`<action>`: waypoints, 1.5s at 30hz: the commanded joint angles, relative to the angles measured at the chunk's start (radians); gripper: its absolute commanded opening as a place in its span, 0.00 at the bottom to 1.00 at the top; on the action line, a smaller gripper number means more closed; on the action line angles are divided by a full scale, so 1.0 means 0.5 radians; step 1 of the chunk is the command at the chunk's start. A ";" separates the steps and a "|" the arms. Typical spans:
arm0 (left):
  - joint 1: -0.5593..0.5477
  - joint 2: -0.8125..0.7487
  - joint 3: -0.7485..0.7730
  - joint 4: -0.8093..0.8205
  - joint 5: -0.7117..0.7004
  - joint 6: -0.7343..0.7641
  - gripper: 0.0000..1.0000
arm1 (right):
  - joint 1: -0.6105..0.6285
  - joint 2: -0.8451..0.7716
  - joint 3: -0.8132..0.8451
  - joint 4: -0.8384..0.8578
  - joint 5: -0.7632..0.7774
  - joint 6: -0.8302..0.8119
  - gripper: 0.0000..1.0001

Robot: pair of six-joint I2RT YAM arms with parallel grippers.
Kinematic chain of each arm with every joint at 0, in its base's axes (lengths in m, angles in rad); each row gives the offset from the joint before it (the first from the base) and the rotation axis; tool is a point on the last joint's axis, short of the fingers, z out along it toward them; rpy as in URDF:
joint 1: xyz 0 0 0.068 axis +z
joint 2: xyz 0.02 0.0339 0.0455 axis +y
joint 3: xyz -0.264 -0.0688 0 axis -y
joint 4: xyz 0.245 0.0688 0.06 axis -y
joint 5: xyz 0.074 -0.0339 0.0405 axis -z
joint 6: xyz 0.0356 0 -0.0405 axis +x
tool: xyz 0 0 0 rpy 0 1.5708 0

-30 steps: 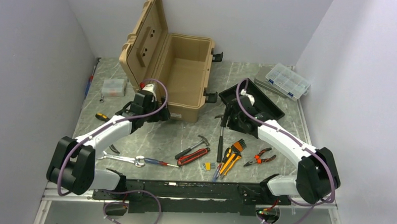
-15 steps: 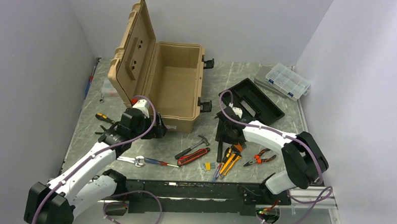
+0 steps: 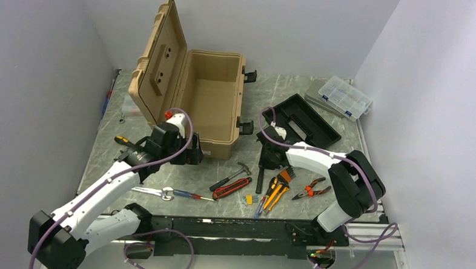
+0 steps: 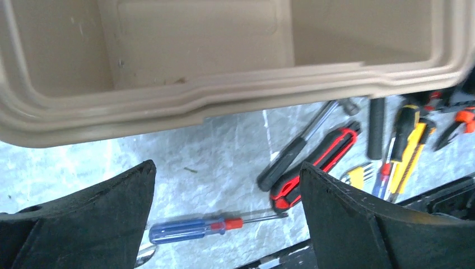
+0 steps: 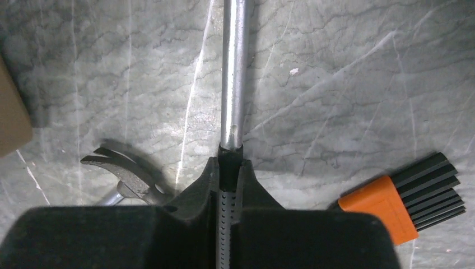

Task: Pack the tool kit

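Two walls hem in the tan toolbox point(image 3: 215, 106): it sits on the desk point(image 3: 222, 161) close to the back wall. Its raised lid point(image 3: 160, 58) is turned toward the left wall, and its inside is bare. A strip of bare desk runs along its near side.

Over that strip, just off the toolbox's near left corner, the left jaws hang spread wide with nothing between them. The wrist view looks past them at the toolbox rim.

Right of the toolbox lies a black tray point(image 3: 303, 122), close to it but apart. Further right, a clear organiser case point(image 3: 344, 97) lies by the right wall.

Off the toolbox's near right corner, the right jaws are clamped on the black grip of a steel-shafted tool point(image 5: 234, 84) lying on the desk. A claw hammer point(image 3: 237, 172) crowds that grip on the toolbox side, an orange holder of black hex keys on the other.

Nearer the arms lie a red-and-black handle point(image 3: 232, 187), a blue screwdriver point(image 4: 187, 230), a wrench point(image 3: 154, 191), a yellow knife point(image 3: 275, 195) and pliers point(image 3: 312, 189).
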 commanded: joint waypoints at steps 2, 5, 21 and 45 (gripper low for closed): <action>-0.075 -0.158 0.183 -0.062 -0.130 0.039 0.99 | 0.006 -0.016 0.044 -0.012 -0.017 -0.014 0.00; -0.093 -0.217 0.241 -0.191 -0.108 0.075 0.99 | 0.003 -0.108 0.105 -0.094 0.070 -0.044 0.00; -0.415 -0.589 0.235 -0.359 0.238 0.346 0.98 | 0.005 -0.542 0.750 -0.462 0.269 -0.204 0.00; -0.663 -0.730 -0.026 -0.184 0.087 0.180 0.95 | 0.096 0.474 1.954 -0.089 -0.204 -0.247 0.00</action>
